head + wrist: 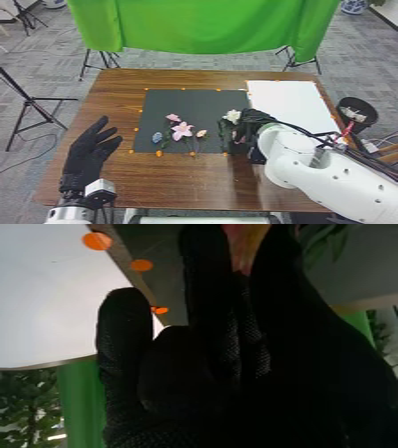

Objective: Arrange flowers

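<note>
"Where are the flowers?"

"Large pink flower [181, 131] on the dark sheet [191, 102]; white flower [233, 116] near that sheet's right edge."

"And the hands?"

"Right hand [254, 119] over that same edge, but whether it's gripping, I can't tell. Left hand [87, 152], left of the sheet, is open."

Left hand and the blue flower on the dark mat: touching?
Apart: the head view shows brown table and dark mat between the left hand and the blue flower.
</note>
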`<action>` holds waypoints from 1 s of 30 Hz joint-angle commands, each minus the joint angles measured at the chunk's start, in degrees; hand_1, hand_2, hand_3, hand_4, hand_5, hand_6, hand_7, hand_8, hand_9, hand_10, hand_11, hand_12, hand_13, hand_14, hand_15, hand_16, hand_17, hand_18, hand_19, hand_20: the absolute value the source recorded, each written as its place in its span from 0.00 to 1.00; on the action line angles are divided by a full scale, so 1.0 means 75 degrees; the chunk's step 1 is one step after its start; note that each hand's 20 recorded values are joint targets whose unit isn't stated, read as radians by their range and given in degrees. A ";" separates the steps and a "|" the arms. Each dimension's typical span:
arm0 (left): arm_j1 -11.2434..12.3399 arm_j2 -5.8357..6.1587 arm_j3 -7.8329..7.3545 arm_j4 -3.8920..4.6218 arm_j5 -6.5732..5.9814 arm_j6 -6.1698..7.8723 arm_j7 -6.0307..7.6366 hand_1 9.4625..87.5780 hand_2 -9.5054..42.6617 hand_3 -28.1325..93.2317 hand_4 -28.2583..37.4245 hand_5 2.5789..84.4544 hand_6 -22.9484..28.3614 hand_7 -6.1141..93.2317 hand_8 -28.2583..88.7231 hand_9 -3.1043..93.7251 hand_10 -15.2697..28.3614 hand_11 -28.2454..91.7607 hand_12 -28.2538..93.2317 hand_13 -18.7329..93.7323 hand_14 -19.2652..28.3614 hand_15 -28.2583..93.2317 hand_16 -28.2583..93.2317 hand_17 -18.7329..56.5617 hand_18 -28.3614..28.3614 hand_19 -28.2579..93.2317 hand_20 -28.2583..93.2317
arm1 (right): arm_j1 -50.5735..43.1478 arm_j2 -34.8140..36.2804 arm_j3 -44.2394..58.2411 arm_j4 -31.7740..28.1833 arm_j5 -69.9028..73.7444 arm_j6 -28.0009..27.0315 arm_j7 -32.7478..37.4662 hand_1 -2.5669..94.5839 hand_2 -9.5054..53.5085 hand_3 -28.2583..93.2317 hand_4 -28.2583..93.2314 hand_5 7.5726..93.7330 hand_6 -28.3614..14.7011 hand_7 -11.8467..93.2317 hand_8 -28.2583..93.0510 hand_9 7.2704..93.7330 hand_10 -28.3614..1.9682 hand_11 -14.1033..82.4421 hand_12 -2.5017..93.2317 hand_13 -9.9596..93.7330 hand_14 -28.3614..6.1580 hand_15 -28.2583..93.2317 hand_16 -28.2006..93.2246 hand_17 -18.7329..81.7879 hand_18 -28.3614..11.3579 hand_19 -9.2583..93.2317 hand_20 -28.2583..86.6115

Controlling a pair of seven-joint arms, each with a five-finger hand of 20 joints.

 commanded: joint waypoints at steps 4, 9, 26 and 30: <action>0.0154 -0.0032 -0.0012 -0.0069 0.0008 0.0083 -0.0017 0.27 0.32 0.78 0.10 0.42 0.62 0.19 0.16 0.36 0.76 0.51 0.33 0.37 0.92 0.76 0.12 0.12 0.84 0.60 0.36 | -0.0230 0.0185 0.0510 -0.0286 0.0321 -0.0705 0.0251 0.45 0.00 0.85 0.06 0.54 0.56 0.26 0.14 0.88 0.44 0.36 0.18 0.94 0.71 0.90 0.38 0.75 0.36 1.00 0.24; 0.0174 0.0005 0.0062 -0.0071 -0.0040 0.0125 0.0079 0.27 0.32 0.78 0.10 0.42 0.62 0.19 0.16 0.36 0.76 0.51 0.33 0.37 0.92 0.76 0.12 0.12 0.84 0.60 0.36 | -0.0403 0.0209 0.0884 -0.0497 0.0588 -0.1004 0.0155 0.43 0.01 0.84 0.06 0.52 0.53 0.24 0.15 0.86 0.39 0.35 0.18 0.93 0.70 0.90 0.38 0.75 0.35 1.00 0.23; 0.0127 0.0260 0.0443 0.0057 -0.0306 0.0482 0.0747 0.26 0.32 0.78 0.08 0.42 0.62 0.19 0.16 0.36 0.75 0.49 0.32 0.32 0.83 0.67 0.13 0.11 0.84 0.60 0.36 | -0.4603 0.0166 0.5957 -0.1809 0.4101 0.1547 -0.2620 0.19 0.34 0.86 0.05 0.43 0.51 0.24 0.15 0.57 0.23 0.31 0.16 0.62 0.21 0.67 0.30 0.47 0.04 0.73 0.22; 0.0143 0.0414 0.0426 0.0120 -0.0328 0.0793 0.0799 0.26 0.32 0.78 0.08 0.43 0.62 0.18 0.16 0.35 0.73 0.45 0.31 0.30 0.75 0.59 0.15 0.13 0.82 0.58 0.35 | -0.5214 0.0163 0.6525 -0.1633 0.5046 0.2408 -0.3516 0.19 0.35 0.89 0.04 0.43 0.54 0.25 0.14 0.50 0.25 0.29 0.16 0.49 0.14 0.54 0.31 0.34 0.02 0.60 0.27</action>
